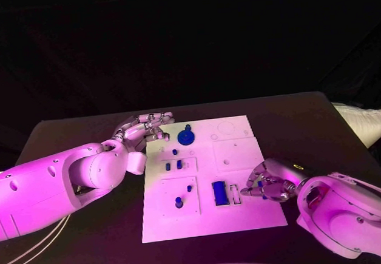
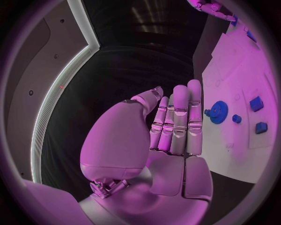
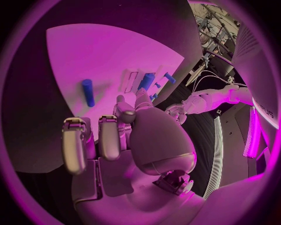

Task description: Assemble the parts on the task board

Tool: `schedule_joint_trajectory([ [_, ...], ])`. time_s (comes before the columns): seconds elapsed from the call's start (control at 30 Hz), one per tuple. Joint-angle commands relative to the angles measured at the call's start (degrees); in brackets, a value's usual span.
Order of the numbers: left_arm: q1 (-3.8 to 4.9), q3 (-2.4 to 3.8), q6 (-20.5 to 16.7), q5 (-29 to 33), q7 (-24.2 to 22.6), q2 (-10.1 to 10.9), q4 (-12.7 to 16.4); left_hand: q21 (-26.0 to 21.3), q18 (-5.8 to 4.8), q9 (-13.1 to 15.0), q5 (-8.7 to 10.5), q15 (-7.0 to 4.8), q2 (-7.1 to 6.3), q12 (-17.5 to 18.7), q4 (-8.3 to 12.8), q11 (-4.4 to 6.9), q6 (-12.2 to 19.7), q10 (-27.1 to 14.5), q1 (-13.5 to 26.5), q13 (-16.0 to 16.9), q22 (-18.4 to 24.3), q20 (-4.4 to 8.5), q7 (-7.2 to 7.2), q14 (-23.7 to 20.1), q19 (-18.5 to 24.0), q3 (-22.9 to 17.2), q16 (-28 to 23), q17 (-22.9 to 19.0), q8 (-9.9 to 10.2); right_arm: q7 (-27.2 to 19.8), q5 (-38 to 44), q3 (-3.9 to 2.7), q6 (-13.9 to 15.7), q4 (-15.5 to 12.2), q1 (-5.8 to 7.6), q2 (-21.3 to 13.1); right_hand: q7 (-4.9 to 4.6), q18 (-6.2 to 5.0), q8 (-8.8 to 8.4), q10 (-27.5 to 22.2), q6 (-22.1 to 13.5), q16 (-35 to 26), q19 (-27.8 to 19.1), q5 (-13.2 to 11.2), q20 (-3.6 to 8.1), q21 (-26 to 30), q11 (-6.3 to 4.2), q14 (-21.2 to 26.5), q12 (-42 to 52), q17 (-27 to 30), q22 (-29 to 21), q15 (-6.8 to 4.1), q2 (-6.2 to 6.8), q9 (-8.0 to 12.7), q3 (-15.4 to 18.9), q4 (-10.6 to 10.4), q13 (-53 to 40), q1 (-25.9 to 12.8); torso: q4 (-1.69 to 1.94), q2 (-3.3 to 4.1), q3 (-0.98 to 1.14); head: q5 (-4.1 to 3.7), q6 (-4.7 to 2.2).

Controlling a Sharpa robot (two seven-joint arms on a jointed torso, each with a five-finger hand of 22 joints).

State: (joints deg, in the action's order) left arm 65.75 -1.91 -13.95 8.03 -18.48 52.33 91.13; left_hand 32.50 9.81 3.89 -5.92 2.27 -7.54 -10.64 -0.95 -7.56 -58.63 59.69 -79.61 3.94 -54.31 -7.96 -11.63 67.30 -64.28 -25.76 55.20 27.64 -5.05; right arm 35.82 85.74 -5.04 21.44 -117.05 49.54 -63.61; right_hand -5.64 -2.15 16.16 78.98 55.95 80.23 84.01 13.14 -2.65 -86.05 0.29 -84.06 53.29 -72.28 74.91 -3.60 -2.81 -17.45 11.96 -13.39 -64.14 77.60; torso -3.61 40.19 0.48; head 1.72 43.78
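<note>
The white task board point(image 1: 240, 217) lies mid-table. On it are a blue gear point(image 1: 186, 135) at the far end, several small blue pegs point(image 1: 179, 201) along its left half, and a blue block point(image 1: 219, 192) near the front. My left hand point(image 1: 145, 130) hovers at the board's far-left corner with its fingers point(image 2: 178, 117) straight and holding nothing; the gear point(image 2: 218, 112) lies just beyond them. My right hand point(image 1: 266, 184) sits at the board's right edge, close to the block. A loose blue peg point(image 3: 88, 92) lies on the board just past its fingertips point(image 3: 74, 140), untouched.
A pale cloth bag point(image 1: 365, 123) lies off the table's right side. White cables point(image 1: 24, 253) hang at the near left. The black table point(image 1: 93, 242) is bare on either side of the board.
</note>
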Motion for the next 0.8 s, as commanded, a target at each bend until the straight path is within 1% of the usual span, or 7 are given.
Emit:
schedule_joint_trajectory([
  [0.03,0.01,0.03,0.98,-0.23,-0.30,-0.05,0.18,-0.23,0.66,-0.02,-0.34,0.04,0.40,-0.34,0.00,0.06,0.43,-0.43,0.36,-0.07,0.07,-0.02,0.09,-0.23,-0.32,0.31,0.20,-0.06,-0.28,-1.57,0.37,-0.04,0.46,-0.17,0.83,-2.36,-0.07,0.40,-0.71,0.07,-0.44,0.08,1.33,0.93,-0.55,0.25,0.59,-2.96,-0.28,-0.16,9.05,0.49,-0.41,0.45,-0.57,0.13,-0.12,1.31,-0.14,-0.11,-0.04,-0.60,-0.07],
  [0.17,0.01,0.03,1.01,-0.32,-0.31,-0.08,0.20,-0.23,0.66,-0.02,-0.34,0.04,0.40,-0.34,0.00,0.06,0.43,-0.43,0.36,-0.07,0.07,-0.02,0.09,-0.23,-0.32,0.31,0.20,-0.06,-0.28,-1.91,2.90,-0.03,-0.95,0.37,1.34,-4.58,-0.09,0.48,-0.98,0.14,-0.10,0.28,1.53,1.24,-0.65,0.06,0.60,-3.02,-0.16,-0.53,9.32,0.55,-0.70,0.69,-0.77,0.20,-0.29,1.82,-0.23,-0.10,0.00,-1.08,-0.21],
  [0.23,0.01,0.03,1.03,-0.34,-0.31,-0.10,0.19,-0.23,0.66,-0.02,-0.34,0.04,0.40,-0.34,0.00,0.06,0.43,-0.43,0.36,-0.07,0.07,-0.02,0.09,-0.23,-0.32,0.31,0.20,-0.06,-0.28,-1.85,4.01,-0.02,-1.46,0.61,1.43,-5.03,-0.05,0.50,-0.97,0.15,0.22,0.31,1.59,1.23,-0.68,0.01,0.58,-3.03,-0.21,-0.57,9.40,0.55,-0.71,0.73,-0.75,0.15,-0.29,1.88,-0.30,-0.07,0.04,-1.29,-0.21],
  [0.37,0.01,0.03,1.15,-0.36,-0.30,-0.18,0.17,-0.23,0.66,-0.02,-0.34,0.04,0.40,-0.34,0.00,0.06,0.43,-0.43,0.36,-0.07,0.07,-0.02,0.09,-0.23,-0.32,0.31,0.20,-0.06,-0.28,-1.50,5.83,-0.01,-2.41,1.18,1.52,-5.48,0.14,0.51,-0.93,0.24,1.25,0.36,1.65,1.08,-0.70,-0.04,0.46,-3.03,-0.28,-0.67,9.49,0.49,-0.59,0.87,-0.48,-0.20,-0.35,1.73,-0.26,-0.09,0.08,-1.62,-0.19],
  [0.6,0.00,0.03,1.28,-0.38,-0.27,-0.26,0.12,-0.31,0.66,-0.01,-0.34,0.04,0.52,-0.58,0.08,0.07,0.43,-0.52,0.38,-0.07,0.15,-0.02,0.11,-0.27,-0.32,0.41,0.25,-0.25,-0.36,-0.87,7.14,0.02,-4.55,2.26,1.30,-4.97,0.40,0.51,-0.91,0.29,2.36,0.32,1.64,0.86,-0.62,-0.03,0.27,-3.01,-0.55,-0.63,9.50,0.35,-0.31,1.01,0.02,-0.86,-0.32,1.29,-0.10,-0.09,-0.01,-1.80,-0.16],
  [0.7,0.00,0.03,1.29,-0.38,-0.26,-0.27,0.10,-0.31,0.66,-0.01,-0.34,0.04,0.52,-0.58,0.08,0.07,0.43,-0.52,0.38,-0.07,0.15,-0.02,0.11,-0.27,-0.32,0.41,0.25,-0.25,-0.36,-0.79,7.30,0.03,-5.36,2.63,0.87,-4.24,0.48,0.51,-0.94,0.32,2.67,0.30,1.63,0.78,-0.58,-0.02,0.21,-3.00,-0.61,-0.61,9.49,0.30,0.00,1.06,0.31,-1.11,-0.34,1.10,-0.13,-0.06,0.01,-1.71,-0.14],
  [0.8,0.00,0.03,1.33,-0.38,-0.24,-0.30,0.09,-0.31,0.66,-0.01,-0.34,0.04,0.52,-0.58,0.08,0.07,0.43,-0.52,0.38,-0.07,0.15,-0.02,0.11,-0.27,-0.32,0.41,0.25,-0.25,-0.36,-0.76,7.38,0.05,-5.90,3.02,0.35,-3.38,0.50,0.49,-0.94,0.31,2.77,0.29,1.60,0.78,-0.57,0.01,0.20,-2.99,-0.66,-0.60,9.45,0.29,0.07,1.07,0.39,-1.18,-0.33,1.05,-0.05,-0.05,0.02,-1.73,-0.09],
])
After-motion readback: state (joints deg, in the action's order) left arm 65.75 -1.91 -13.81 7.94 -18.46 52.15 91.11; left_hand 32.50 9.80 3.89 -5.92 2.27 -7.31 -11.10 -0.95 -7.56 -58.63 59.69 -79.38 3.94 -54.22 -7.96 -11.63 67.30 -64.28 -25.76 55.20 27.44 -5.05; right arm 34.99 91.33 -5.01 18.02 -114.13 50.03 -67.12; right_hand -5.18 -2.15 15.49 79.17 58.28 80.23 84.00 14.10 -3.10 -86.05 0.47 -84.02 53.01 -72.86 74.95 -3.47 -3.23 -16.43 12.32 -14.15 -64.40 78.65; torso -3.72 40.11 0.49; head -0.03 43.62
